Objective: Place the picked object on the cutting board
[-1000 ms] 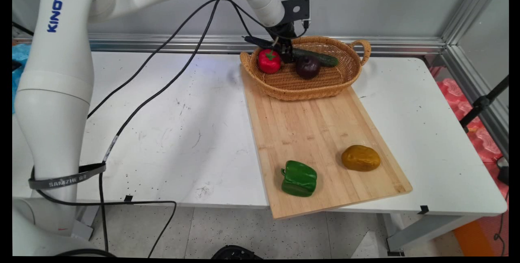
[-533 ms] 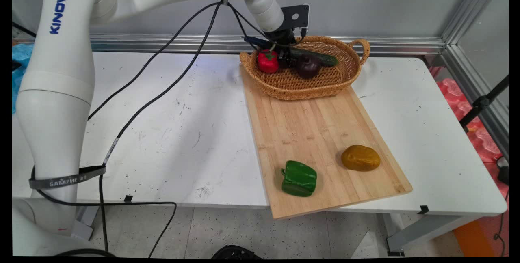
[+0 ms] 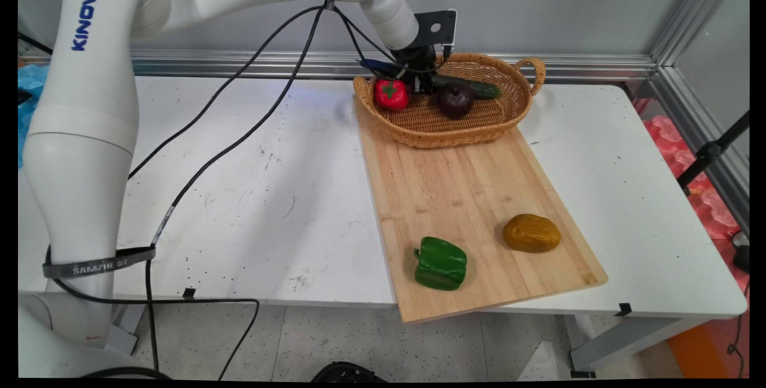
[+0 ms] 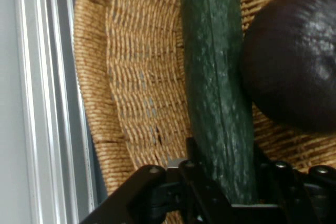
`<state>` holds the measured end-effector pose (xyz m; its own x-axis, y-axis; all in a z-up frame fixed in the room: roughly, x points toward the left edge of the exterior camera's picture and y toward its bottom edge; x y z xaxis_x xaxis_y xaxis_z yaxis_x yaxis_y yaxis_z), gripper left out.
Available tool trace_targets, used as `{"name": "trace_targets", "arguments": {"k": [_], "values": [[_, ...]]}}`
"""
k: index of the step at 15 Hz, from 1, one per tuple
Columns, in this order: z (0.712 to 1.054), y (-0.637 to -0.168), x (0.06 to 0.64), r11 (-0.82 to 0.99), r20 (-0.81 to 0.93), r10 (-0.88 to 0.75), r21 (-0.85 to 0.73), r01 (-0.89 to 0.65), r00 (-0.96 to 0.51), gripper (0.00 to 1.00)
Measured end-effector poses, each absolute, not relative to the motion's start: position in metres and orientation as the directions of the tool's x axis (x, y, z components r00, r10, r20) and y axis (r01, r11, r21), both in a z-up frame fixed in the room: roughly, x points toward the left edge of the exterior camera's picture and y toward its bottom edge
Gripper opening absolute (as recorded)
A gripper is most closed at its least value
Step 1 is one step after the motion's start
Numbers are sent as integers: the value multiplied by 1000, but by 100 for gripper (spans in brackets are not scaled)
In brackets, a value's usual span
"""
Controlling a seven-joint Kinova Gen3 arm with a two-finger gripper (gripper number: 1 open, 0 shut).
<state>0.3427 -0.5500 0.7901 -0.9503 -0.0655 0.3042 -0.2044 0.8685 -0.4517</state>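
Observation:
My gripper (image 3: 422,80) reaches down into the wicker basket (image 3: 508,114) at the back of the wooden board (image 3: 461,196). It stands over the left end of a dark green cucumber (image 3: 468,85) lying along the basket's far wall. In the hand view the cucumber (image 4: 212,77) runs between the two fingers, which press against its sides; the gripper (image 4: 223,153) is shut on it. A dark purple round vegetable (image 3: 455,99) touches the cucumber on its near side, and shows as the purple vegetable (image 4: 294,56) in the hand view. A red tomato (image 3: 391,94) sits just left of the gripper.
A green bell pepper (image 3: 441,263) and a brownish-yellow potato (image 3: 531,233) lie on the board's near end. Black cables (image 3: 239,130) hang from the arm over the table's left half. A metal rail (image 3: 239,63) runs along the wall behind the basket.
The tomato has shifted a little to the left and toward the basket's near side. The gripper has settled lower onto the cucumber's left end. Cucumber and purple vegetable have shifted slightly to the right.

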Motion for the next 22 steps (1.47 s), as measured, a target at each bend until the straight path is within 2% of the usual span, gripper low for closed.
{"name": "trace_targets", "arguments": {"k": [10, 22], "values": [[823, -539, 348, 845, 351, -66, -479, -239, -934, 0], [929, -475, 375, 812, 463, -103, -472, -343, -880, 0]]}}
